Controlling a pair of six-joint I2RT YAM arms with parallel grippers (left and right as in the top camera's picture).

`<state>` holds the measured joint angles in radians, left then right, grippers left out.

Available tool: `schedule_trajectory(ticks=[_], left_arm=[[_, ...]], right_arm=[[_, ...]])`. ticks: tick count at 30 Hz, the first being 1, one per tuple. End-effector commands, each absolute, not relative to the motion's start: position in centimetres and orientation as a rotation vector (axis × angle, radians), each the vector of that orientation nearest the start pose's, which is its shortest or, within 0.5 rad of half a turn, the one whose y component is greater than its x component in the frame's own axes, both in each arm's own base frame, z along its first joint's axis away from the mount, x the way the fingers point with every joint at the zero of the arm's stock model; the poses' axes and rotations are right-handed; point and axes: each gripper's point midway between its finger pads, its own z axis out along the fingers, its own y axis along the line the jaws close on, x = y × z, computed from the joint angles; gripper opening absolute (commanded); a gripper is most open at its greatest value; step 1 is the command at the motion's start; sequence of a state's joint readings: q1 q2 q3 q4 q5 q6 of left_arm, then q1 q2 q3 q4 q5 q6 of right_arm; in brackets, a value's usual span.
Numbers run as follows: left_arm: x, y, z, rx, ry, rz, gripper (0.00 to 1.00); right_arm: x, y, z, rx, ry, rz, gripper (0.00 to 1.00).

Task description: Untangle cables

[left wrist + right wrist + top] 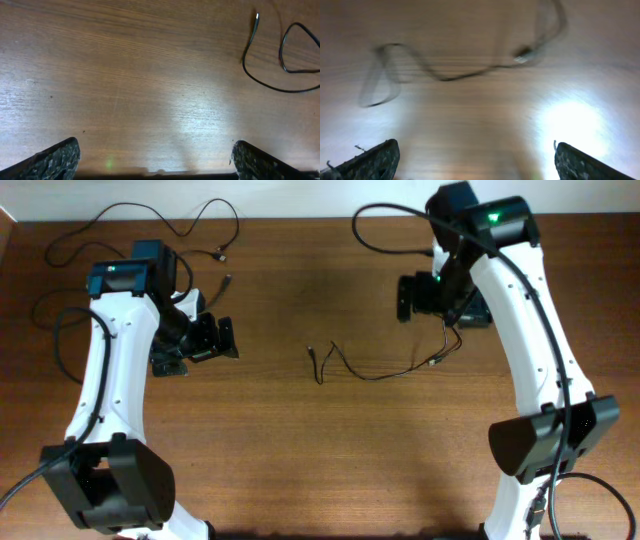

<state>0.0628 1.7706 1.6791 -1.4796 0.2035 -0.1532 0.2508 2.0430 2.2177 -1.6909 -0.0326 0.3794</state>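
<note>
A brown wooden table (300, 450) with glare patches meets a pale wall (300, 195) behind

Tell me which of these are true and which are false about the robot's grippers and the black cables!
1. The left gripper is pinching a cable. False: it is open and empty over bare wood.
2. The right gripper is open and holds nothing. True.
3. A thin cable lies near the middle of the table. True.
4. The table is white. False: it is brown wood.
5. A second cable lies near the table's far left corner. True.
</note>
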Motion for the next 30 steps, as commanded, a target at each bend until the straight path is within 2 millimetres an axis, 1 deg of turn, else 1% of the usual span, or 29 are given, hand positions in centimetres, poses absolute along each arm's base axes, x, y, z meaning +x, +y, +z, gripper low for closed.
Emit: schedule_trajectory(ticks=[1, 3, 4, 6, 7, 8, 11, 12, 13, 15, 16, 20, 23, 25, 28, 30], left_arm=[[32.2, -1.9, 17.6, -0.274, 3.088, -0.334, 0.99], [32.4, -1.9, 17.6, -0.272, 3.079, -0.334, 0.99], [32.5, -1.9, 17.6, -0.271, 3.075, -0.333, 0.99], [32.7, -1.9, 17.6, -0.268, 3.066, -0.333, 0.99], [32.8, -1.9, 17.6, -0.268, 3.064, -0.333, 0.99], [32.8, -1.9, 17.6, -0.268, 3.063, -0.333, 0.99], [32.8, -1.9, 17.6, -0.268, 3.063, -0.333, 0.99], [32.8, -1.9, 17.6, -0.268, 3.063, -0.333, 0.99], [32.8, -1.9, 17.6, -0.268, 3.063, -0.333, 0.99], [32.8, -1.9, 17.6, -0.268, 3.063, -0.333, 0.99], [32.8, -1.9, 17.6, -0.268, 3.063, -0.333, 0.99], [32.8, -1.9, 17.6, -0.267, 3.062, -0.333, 0.99], [33.0, -1.8, 17.6, -0.266, 3.056, -0.332, 0.99], [33.0, -1.8, 17.6, -0.266, 3.055, -0.332, 0.99], [33.1, -1.8, 17.6, -0.265, 3.052, -0.332, 0.99], [33.1, -1.8, 17.6, -0.264, 3.048, -0.332, 0.99]], right_arm=[[35.9, 4.4, 18.3, 0.555, 3.089, -0.223, 0.98], [34.6, 3.6, 15.7, 0.634, 3.176, -0.199, 0.98], [34.2, 3.3, 15.0, 0.64, 3.199, -0.2, 0.98], [33.4, 2.4, 12.9, 0.68, 3.24, -0.217, 0.98], [33.2, 2.3, 12.1, 0.706, 3.252, -0.191, 0.99], [33.5, 3.0, 10.9, 0.725, 3.258, -0.099, 0.99], [34.8, 5.1, 10.0, 0.646, 3.245, 0.122, 0.99], [35.7, 5.9, 9.7, 0.631, 3.217, 0.193, 0.99], [36.3, 6.2, 9.5, 0.619, 3.194, 0.211, 0.97], [37.0, 6.5, 8.9, 0.595, 3.164, 0.218, 0.88], [37.4, 6.8, 8.3, 0.589, 3.147, 0.225, 0.85], [37.5, 7.7, 6.4, 0.674, 3.115, 0.231, 0.86], [37.6, 8.4, 4.9, 0.652, 3.099, 0.242, 0.89], [37.6, 8.9, 4.0, 0.63, 3.091, 0.248, 0.89], [37.7, 9.3, 2.9, 0.646, 3.069, 0.245, 0.88], [38.0, 9.3, 2.9, 0.652, 3.051, 0.248, 0.82]])
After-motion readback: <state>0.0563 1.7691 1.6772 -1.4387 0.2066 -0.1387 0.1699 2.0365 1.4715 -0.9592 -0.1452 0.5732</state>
